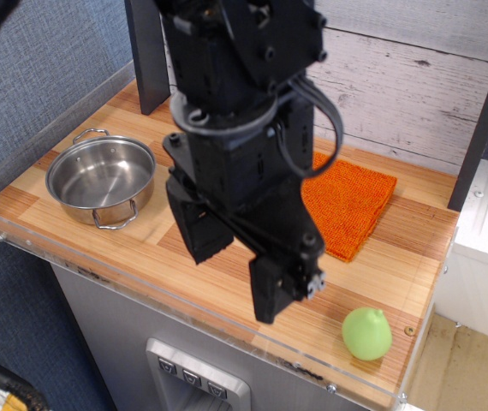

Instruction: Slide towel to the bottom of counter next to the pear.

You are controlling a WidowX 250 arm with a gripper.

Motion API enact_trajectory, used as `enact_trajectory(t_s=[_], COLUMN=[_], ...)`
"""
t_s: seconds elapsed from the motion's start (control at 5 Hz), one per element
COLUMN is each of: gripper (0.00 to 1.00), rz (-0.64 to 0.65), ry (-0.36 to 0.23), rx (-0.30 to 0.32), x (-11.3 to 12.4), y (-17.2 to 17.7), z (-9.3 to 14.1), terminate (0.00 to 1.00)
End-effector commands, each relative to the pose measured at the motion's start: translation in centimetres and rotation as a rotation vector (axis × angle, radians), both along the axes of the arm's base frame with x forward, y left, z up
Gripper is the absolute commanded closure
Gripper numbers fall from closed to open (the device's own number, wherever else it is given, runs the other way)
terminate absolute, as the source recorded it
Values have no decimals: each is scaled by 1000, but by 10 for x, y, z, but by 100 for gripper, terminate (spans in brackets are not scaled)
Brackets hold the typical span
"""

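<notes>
While the orange towel (348,210) lies near the counter's (167,257) back edge, bare wood separates it from the front-corner pear (366,333); gripper (285,287) finger state unreadable.

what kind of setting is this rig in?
Likely a toy or mock kitchen set: a butcher-block counter with a clear acrylic rim, a steel pot, an orange towel and a green toy pear, plank wall behind.

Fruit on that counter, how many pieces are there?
1: a pear at the counter's front right corner. The arm could be hiding more behind it.
</notes>
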State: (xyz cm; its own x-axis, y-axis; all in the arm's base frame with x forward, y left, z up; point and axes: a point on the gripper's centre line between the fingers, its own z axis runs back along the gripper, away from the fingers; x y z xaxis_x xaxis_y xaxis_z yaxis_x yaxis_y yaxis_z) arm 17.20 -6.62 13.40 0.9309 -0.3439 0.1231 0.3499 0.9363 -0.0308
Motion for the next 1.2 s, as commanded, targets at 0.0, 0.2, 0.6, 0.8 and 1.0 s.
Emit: enact_trajectory(t_s=[0.0, 0.2, 0.6, 0.8, 1.0], gripper=[0, 0, 0, 0, 0], rz=[173, 178, 193, 202, 173], ry=[-8, -38, -110, -135, -175], rx=[14, 23, -9, -12, -16], x=[63, 99, 154, 170, 181], y=[20, 27, 34, 34, 31], z=[-17, -32, -66, -80, -87], terminate=[0, 0, 0, 0, 0])
